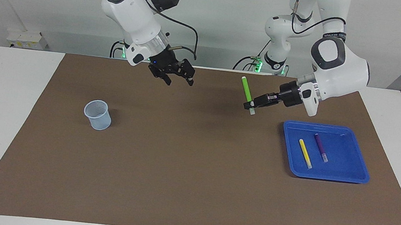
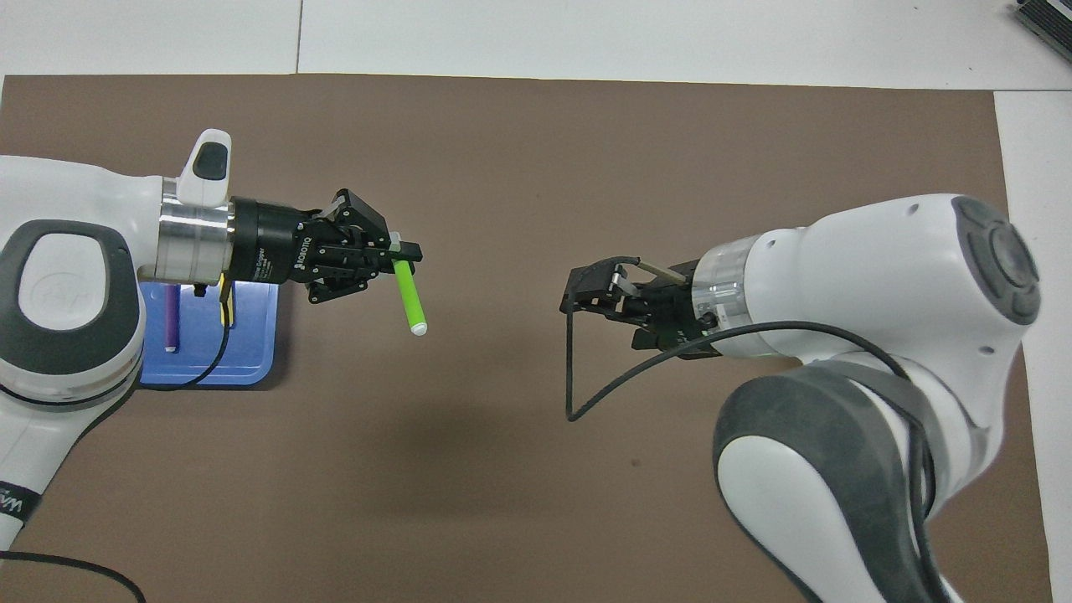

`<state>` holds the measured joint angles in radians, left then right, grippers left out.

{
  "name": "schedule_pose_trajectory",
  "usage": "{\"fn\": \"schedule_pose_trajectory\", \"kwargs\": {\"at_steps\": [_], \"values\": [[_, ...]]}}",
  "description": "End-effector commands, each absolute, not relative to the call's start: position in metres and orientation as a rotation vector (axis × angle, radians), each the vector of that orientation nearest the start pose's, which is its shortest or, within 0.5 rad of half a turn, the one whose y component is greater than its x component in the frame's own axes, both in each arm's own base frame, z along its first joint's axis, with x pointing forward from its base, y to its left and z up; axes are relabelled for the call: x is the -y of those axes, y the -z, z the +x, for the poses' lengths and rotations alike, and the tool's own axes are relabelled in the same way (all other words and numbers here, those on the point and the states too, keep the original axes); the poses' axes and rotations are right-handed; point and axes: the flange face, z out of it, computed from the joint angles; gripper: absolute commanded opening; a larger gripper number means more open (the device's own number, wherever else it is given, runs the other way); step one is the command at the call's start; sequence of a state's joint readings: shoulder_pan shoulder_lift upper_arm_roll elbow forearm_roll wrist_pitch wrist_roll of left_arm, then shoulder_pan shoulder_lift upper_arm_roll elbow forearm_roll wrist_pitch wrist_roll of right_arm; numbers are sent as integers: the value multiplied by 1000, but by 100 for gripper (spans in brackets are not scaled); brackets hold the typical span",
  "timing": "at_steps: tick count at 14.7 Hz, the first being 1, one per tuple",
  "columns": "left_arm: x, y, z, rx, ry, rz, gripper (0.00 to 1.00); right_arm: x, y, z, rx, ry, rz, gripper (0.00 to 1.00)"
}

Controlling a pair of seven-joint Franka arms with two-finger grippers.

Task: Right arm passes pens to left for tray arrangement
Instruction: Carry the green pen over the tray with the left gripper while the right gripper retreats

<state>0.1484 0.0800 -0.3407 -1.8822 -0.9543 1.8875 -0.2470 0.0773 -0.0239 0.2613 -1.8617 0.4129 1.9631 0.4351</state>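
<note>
The left gripper (image 1: 249,106) has its jaws clamped on the green pen (image 1: 246,91) near its pale tip, so the pen stands almost straight up over the brown mat. The blue tray (image 1: 361,174), with the yellow pen (image 1: 305,153) and purple pen (image 1: 320,147) lying in it, sits just toward the left arm's end of the tabletop from there. The right gripper (image 1: 178,78) hangs well apart with its jaws wide and nothing in them

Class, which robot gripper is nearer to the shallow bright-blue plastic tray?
Left. The left gripper, shut on the bright green marker pen, hangs just beside the shallow bright-blue plastic tray; the open right gripper hangs toward the right arm's end.
</note>
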Motion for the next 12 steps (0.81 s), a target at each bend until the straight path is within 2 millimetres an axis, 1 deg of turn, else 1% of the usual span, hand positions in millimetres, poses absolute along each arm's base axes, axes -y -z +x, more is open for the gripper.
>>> {"fn": "schedule_pose_trajectory", "kwargs": {"at_steps": [1,3,4,7,9,10,12], "values": [[149,-489,560,-314,302,2297,0,-184,-537,530,-149,15,-2825,100],[133,-484,558,-235,296,2359,0,-159,-533,534,-51,23,-2918,100],[124,-482,558,-204,295,2380,0,-150,-533,534,18,12,-2966,100],[101,-476,557,-104,281,2500,0,-132,-535,531,147,-27,-3102,100],[88,-473,557,-52,275,2549,0,-121,-548,526,181,-65,-3131,100],[78,-473,558,-26,261,2583,0,-118,-557,522,195,-77,-3146,100],[61,-471,559,28,244,2636,0,-103,-574,517,201,-78,-3164,100]]}}
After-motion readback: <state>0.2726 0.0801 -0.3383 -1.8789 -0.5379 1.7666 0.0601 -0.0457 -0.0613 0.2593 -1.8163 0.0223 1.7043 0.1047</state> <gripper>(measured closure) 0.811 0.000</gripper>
